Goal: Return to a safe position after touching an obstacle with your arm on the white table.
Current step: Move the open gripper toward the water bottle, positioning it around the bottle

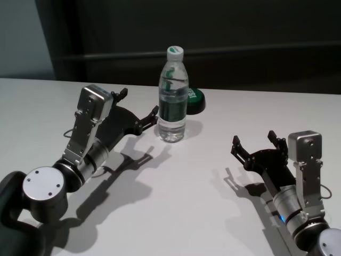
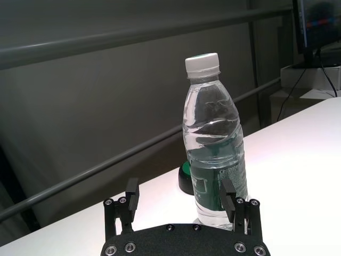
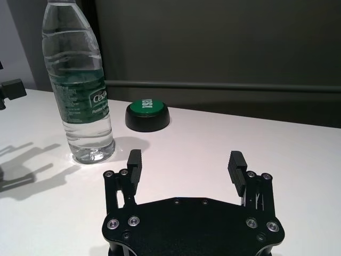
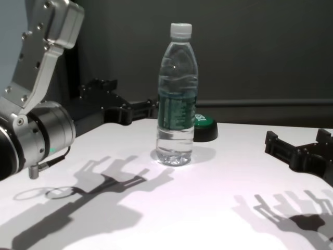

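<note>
Head view is showing a tall clear plastic water bottle with a white screw cap and a dark green label band standing upright on the broad white table, toward the far side and about midway between the two arms. Just behind the bottle, on its right, a low black round puck with a green top is sitting on the table. The left pincer is hovering just to the left of the bottle with its fingers spread wide and nothing between them; its nearer fingertip is lying very close to the bottle's label, and whether it is touching cannot be told. Left wrist view is showing the bottle beyond that pincer, lined up with one finger rather than the gap. The right pincer is hanging low over the table well to the right of the bottle, also wide open and holding nothing. Right wrist view is placing its open fingers apart from the bottle and the puck
</note>
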